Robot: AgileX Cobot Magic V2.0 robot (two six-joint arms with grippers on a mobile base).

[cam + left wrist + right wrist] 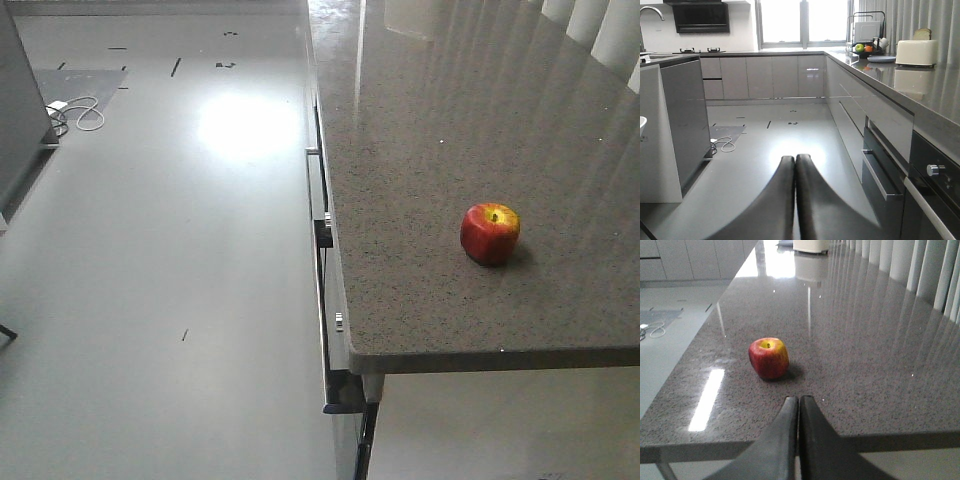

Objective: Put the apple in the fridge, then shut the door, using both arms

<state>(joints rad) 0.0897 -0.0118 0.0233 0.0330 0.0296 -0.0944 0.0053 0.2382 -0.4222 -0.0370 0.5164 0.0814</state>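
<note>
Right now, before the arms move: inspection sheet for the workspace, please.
Surface: grey speckled countertop, glossy, with reflections.
Job's things: apple sitting stem-up near the counter's front edge, untouched. Fridge and door: nothing seen.
Clutter: none near the apple; toaster and dish rack at the counter's far end.
Grippers: left gripper has its fingers shut, empty, over the floor; right gripper has its fingers shut, empty, pointing at the apple but short of it.
Cables: white cable coiled on the floor.
Surroundings: kitchen, drawers under the counter, windows behind.
</note>
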